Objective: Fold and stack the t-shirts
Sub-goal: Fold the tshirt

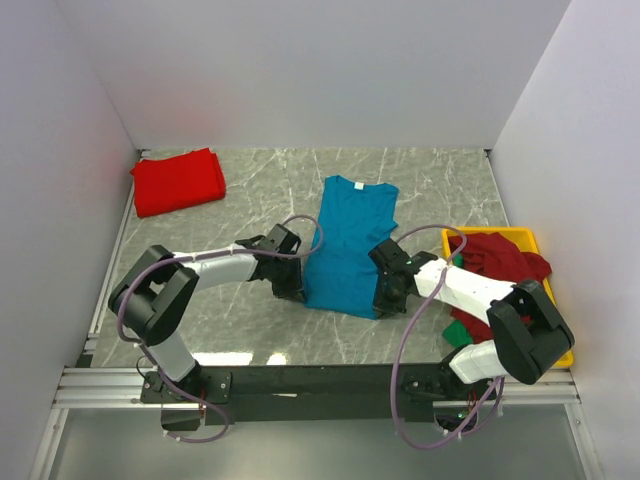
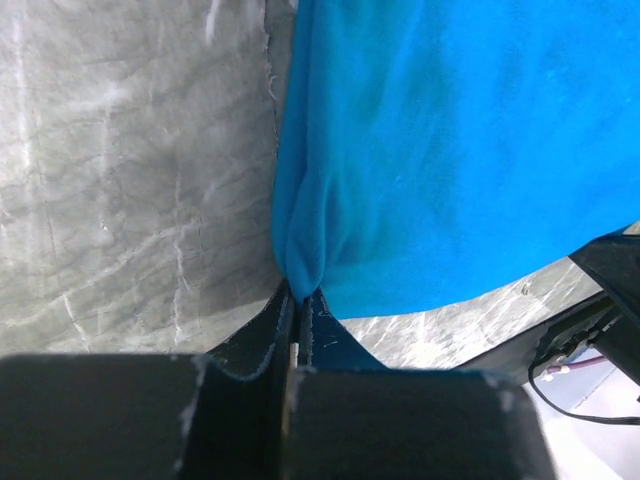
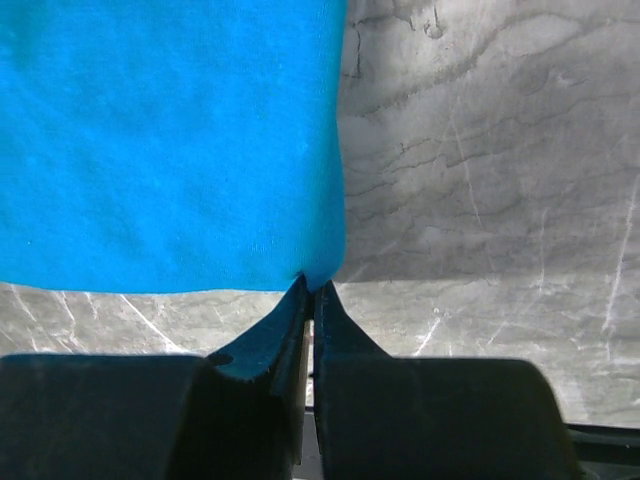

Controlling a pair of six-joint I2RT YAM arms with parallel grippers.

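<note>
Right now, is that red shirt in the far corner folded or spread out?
Folded: the red t-shirt lies as a compact rectangle, no sleeves showing.

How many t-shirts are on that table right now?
4: a folded red one at the back left, a teal one flat in the middle, a maroon one heaped in the yellow tray, and a green one peeking out beside it. More may be hidden.
</note>
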